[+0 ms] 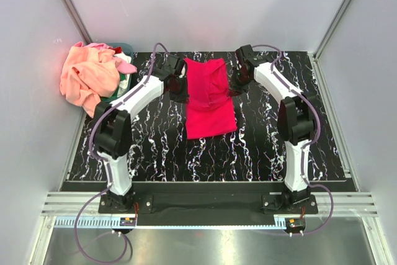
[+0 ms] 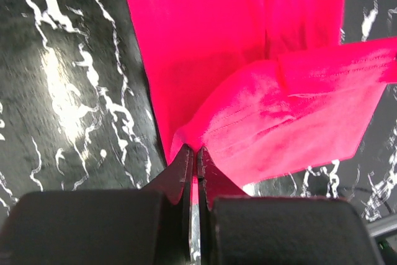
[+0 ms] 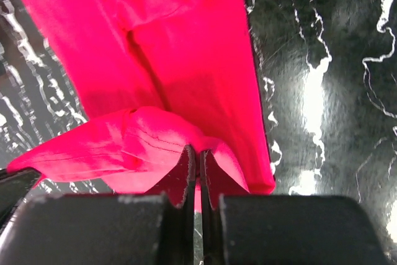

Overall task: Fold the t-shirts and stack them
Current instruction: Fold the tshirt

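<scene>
A crimson-red t-shirt (image 1: 209,113) lies as a narrow strip along the middle of the black marbled mat (image 1: 260,147). Its middle is raised off the mat and pinched at both side edges. My left gripper (image 1: 180,94) is shut on the left edge of that raised part; the left wrist view shows the red cloth (image 2: 205,48) bunched between the closed tips (image 2: 194,151). My right gripper (image 1: 236,88) is shut on the right edge, with the red cloth (image 3: 186,60) folded over at its tips (image 3: 197,151). A peach-orange t-shirt (image 1: 87,76) and a pink one (image 1: 127,66) lie heaped at the far left.
The heap of shirts spills out of a small teal basket (image 1: 127,48) at the mat's far left corner. White walls enclose the mat on three sides. Bare mat lies to the left and right of the red strip and in front of it.
</scene>
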